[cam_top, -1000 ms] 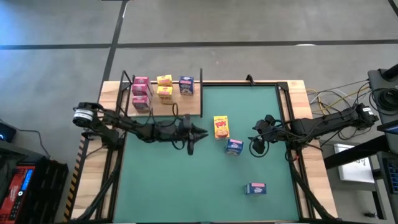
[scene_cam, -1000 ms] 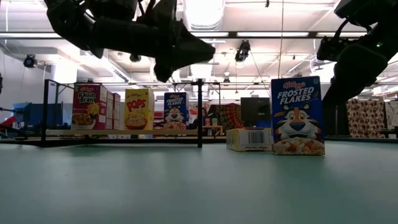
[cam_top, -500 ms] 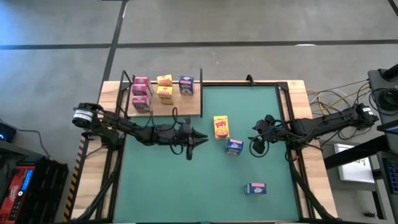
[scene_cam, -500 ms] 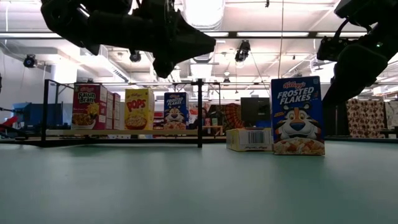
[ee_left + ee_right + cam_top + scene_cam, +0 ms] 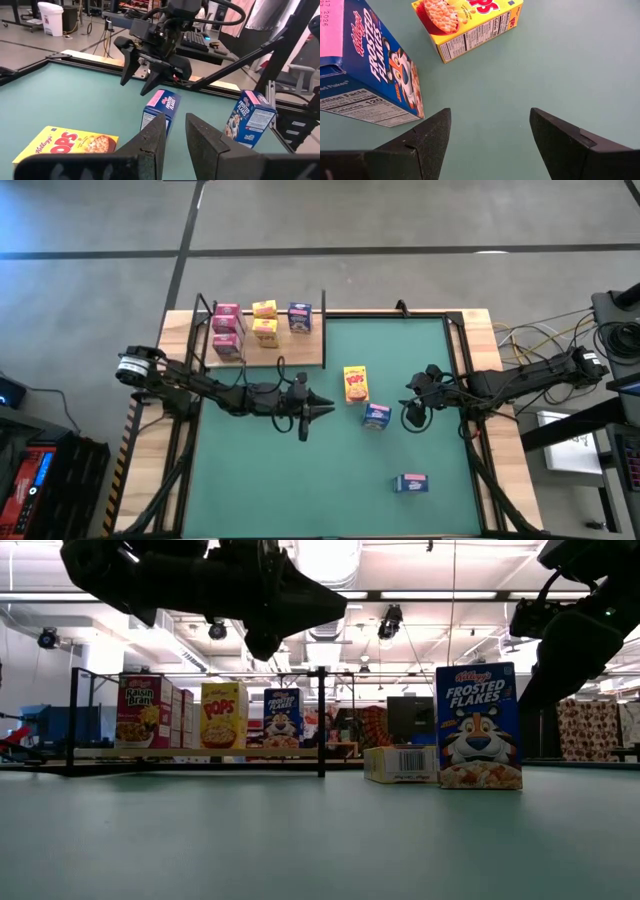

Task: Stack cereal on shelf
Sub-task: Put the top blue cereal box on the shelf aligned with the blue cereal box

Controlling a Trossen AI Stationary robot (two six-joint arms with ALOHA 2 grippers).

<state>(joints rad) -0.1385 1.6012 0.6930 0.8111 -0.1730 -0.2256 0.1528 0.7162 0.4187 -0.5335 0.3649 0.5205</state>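
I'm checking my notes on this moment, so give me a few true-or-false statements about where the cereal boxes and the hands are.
1. Six boxes stand on the shelf. True.
2. The yellow box on the green mat lies flat. True.
3. The left hand grips a blue box. False: its fingers are nearly closed on nothing, above the mat beside the yellow box.
4. The right hand is open, next to the upright blue box. True.
5. All the cereal is already on the shelf. False: three boxes remain on the mat, including a second blue box near the front edge.
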